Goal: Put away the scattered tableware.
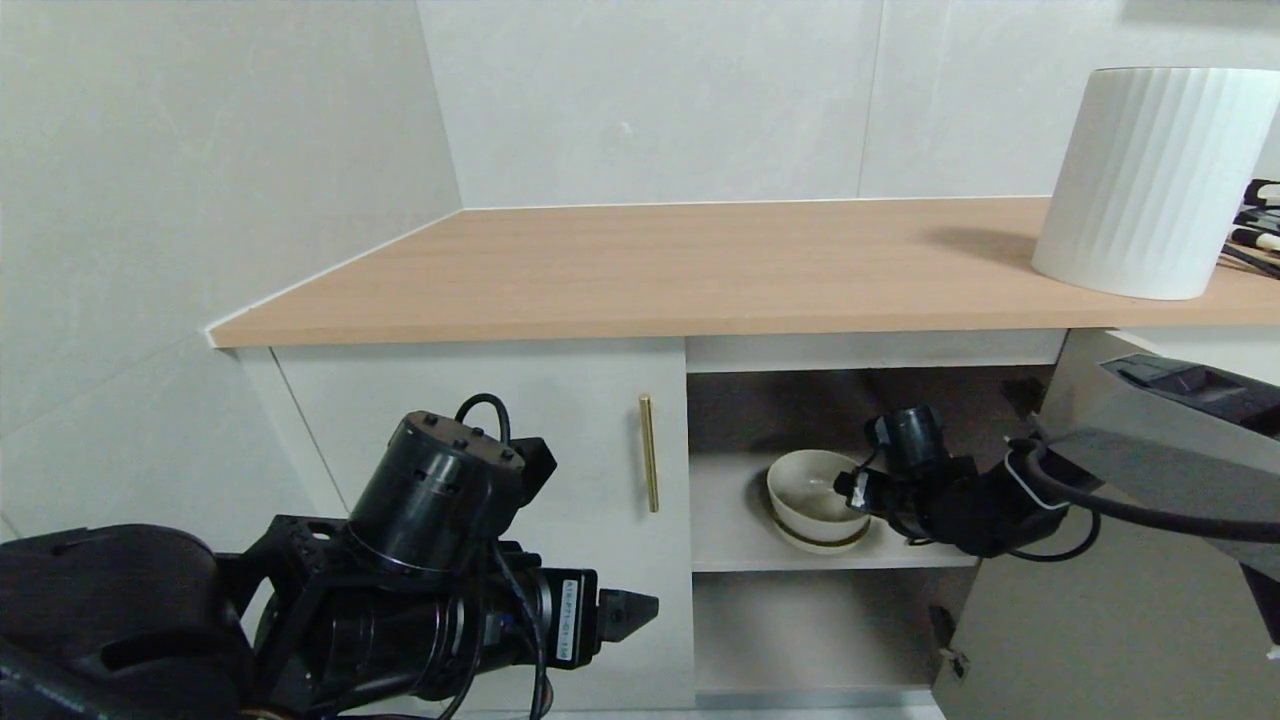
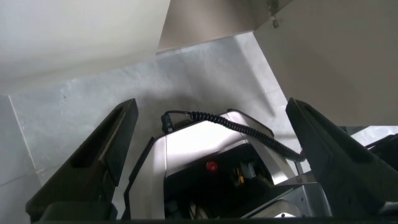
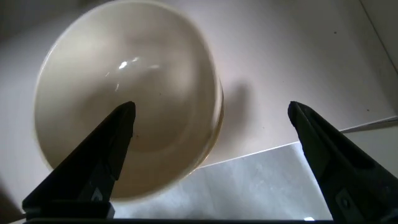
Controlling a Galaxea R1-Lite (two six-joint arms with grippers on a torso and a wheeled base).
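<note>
A cream bowl (image 1: 812,492) sits on the middle shelf (image 1: 730,545) of the open cabinet, stacked on another dish with a gold rim. My right gripper (image 1: 852,490) is inside the cabinet, just right of the bowl's rim. In the right wrist view it is open (image 3: 211,162), with the bowl (image 3: 124,99) standing free on the shelf ahead of its fingers (image 3: 93,168). My left gripper (image 1: 630,612) hangs low in front of the closed left door. It is open and holds nothing (image 2: 211,162).
The left cabinet door has a gold handle (image 1: 648,452). The right door (image 1: 1100,610) stands swung open beside my right arm. On the wooden counter (image 1: 650,270) stands a tall white ribbed container (image 1: 1150,180), with utensils (image 1: 1260,235) behind it. A lower shelf (image 1: 810,630) lies below.
</note>
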